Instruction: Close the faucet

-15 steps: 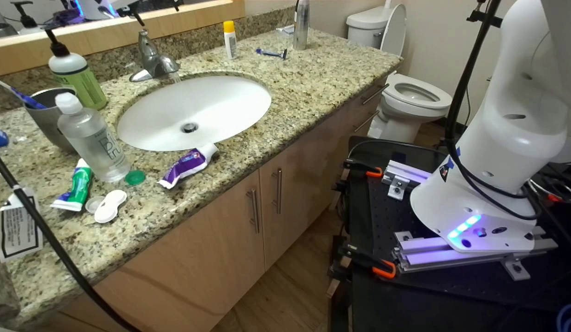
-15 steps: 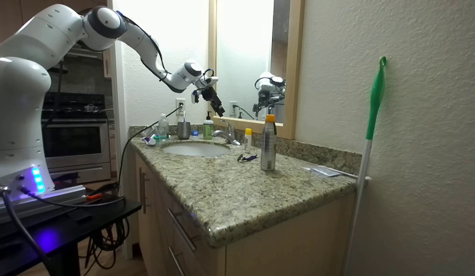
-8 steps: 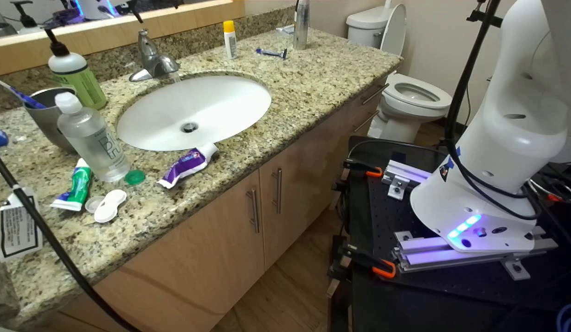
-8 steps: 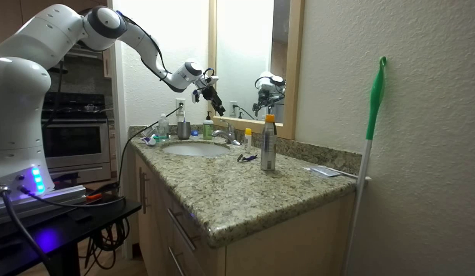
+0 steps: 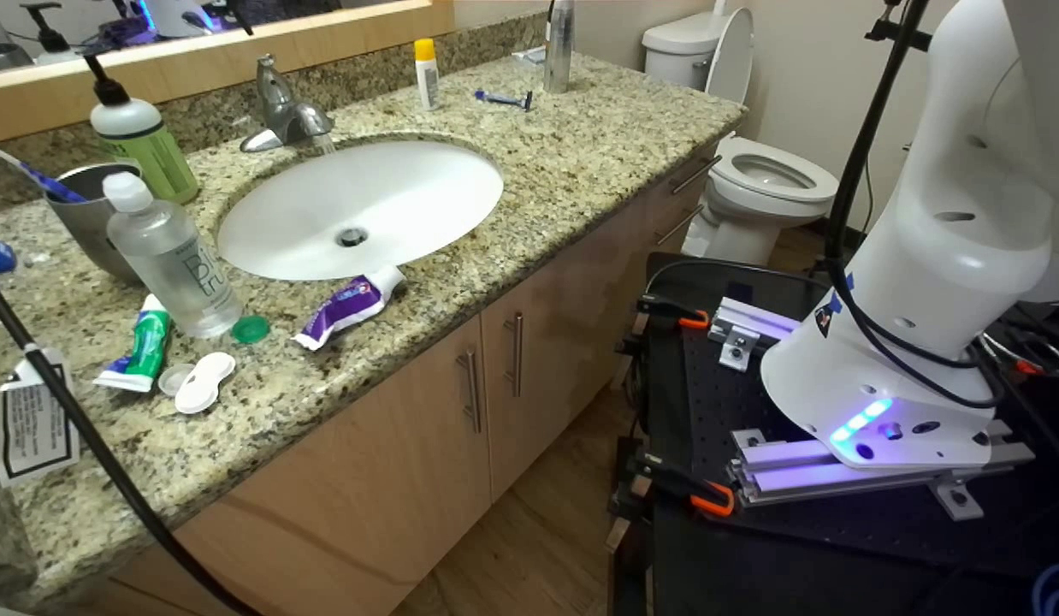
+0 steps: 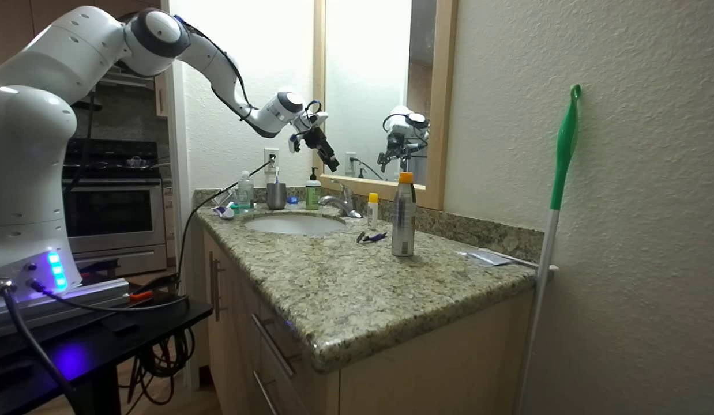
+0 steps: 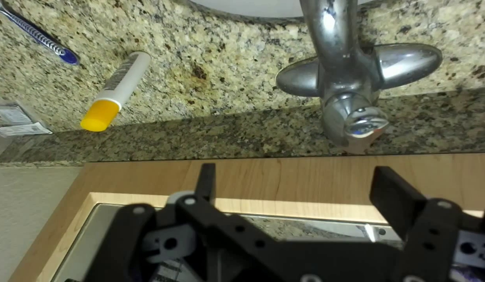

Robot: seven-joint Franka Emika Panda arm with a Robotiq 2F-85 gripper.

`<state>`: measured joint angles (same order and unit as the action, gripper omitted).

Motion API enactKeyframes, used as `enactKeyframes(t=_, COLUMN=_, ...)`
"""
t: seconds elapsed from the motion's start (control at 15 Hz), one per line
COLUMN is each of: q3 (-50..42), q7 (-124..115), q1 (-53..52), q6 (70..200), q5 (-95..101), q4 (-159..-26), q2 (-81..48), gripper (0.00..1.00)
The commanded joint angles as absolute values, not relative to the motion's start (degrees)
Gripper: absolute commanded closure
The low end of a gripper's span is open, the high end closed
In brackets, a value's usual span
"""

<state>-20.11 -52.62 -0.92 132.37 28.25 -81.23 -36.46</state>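
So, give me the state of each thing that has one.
Tool: open, nothing gripped
Faucet: looks turned on and running
Drain: open or plugged, cannot tell
Soap dispenser: upright
Clear bottle: upright, capped
Yellow-capped bottle: upright, capped
Silver can: upright, capped
Cup: upright
Toothbrush: leaning in cup
Purple tube: lying down
Green tube: lying down
Razor: lying down
Cabinet doors: shut
Drawers: shut
Toilet lid: raised
Base light: lit blue
Oven door: shut

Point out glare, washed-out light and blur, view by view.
Wrist view: bright highlights on the chrome faucet, the gripper soft and out of focus in the foreground; in an exterior view, the wall beside the mirror washed out near white; in both exterior views, glowing blue lights on the robot's base.
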Motion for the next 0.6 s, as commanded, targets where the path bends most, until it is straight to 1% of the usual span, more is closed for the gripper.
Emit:
enactKeyframes(t=0.0, q3=-20.31, q7=-52.63, q1=-0.67, q6=131.26, q5=28.25, q4=-79.62, q2=-38.08, gripper=0.00)
enactKeyframes(t=0.53, q3=-20.18, q7=-48.30, q1=0.45, q6=125.04, q5=27.89, q4=-77.13, q2=-43.66, gripper=0.00)
